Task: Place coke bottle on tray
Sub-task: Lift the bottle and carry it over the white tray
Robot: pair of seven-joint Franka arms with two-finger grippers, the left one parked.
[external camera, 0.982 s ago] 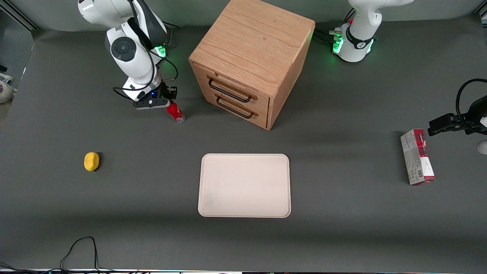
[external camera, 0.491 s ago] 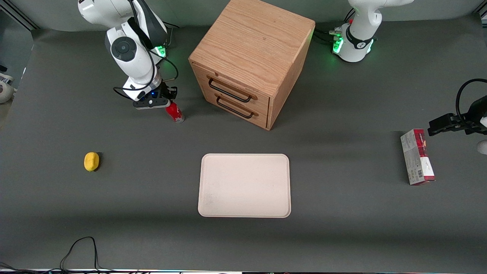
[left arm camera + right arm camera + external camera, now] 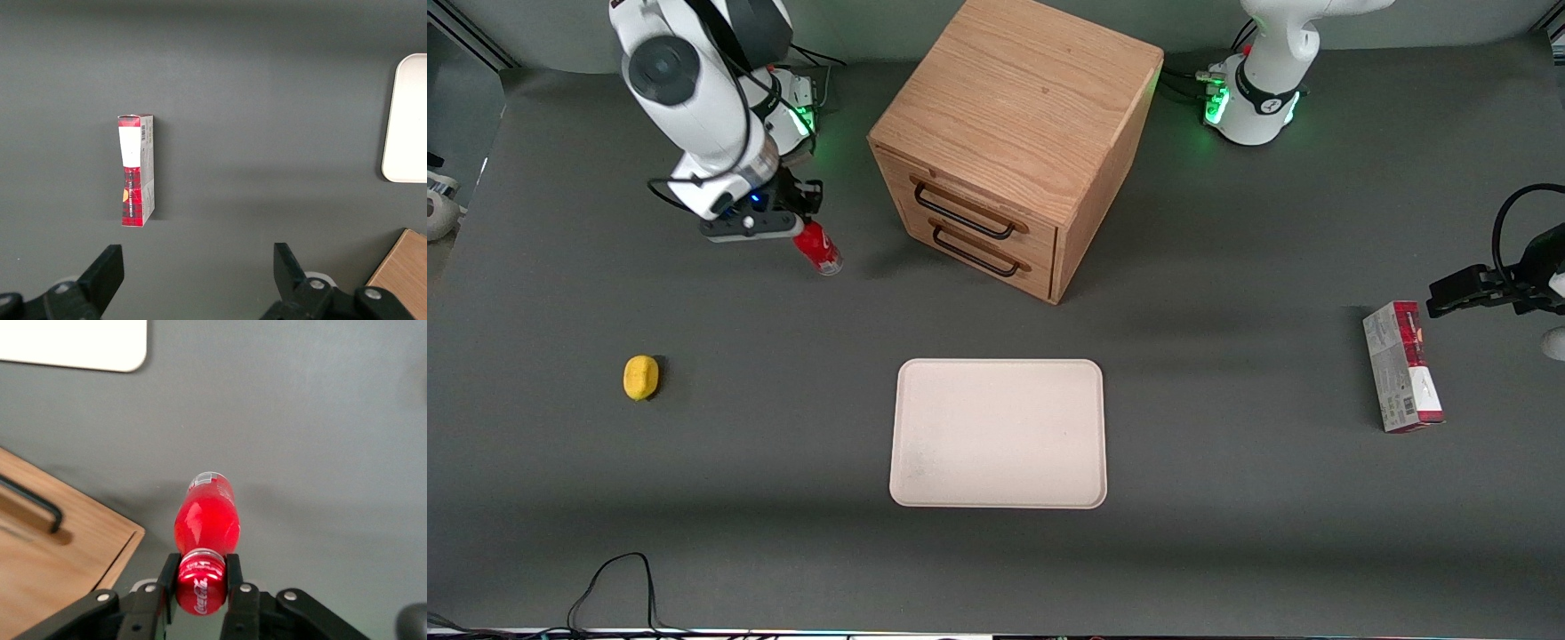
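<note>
Claw (image 3: 201,577) clamped on the coke bottle (image 3: 205,520) at its cap; small, rigid, likely light, smooth plastic may swing en route to tray (image 3: 998,433).

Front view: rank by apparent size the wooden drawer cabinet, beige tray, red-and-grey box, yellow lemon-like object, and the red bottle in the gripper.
1. wooden drawer cabinet
2. beige tray
3. red-and-grey box
4. red coke bottle, held in the gripper, and yellow lemon-like object: too alike.
</note>
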